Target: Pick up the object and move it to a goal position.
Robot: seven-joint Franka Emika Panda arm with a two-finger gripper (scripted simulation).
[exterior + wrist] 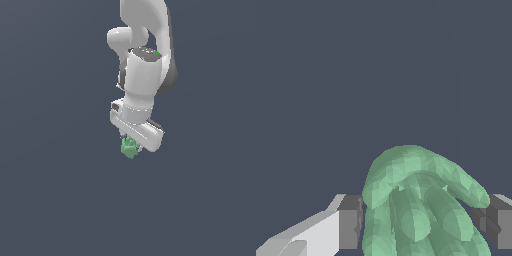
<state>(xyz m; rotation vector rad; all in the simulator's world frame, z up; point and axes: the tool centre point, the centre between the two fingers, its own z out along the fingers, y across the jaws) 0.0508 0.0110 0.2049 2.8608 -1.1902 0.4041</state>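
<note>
Now our gripper (134, 144) sits clamped on the object (130, 148) mid-frame, so we judge only the carry remains.

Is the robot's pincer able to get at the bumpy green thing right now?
Yes, it looks so. The green thing already sits between the pincer's two fingers, which seem to press its sides. Nothing else shows in the way.
</note>
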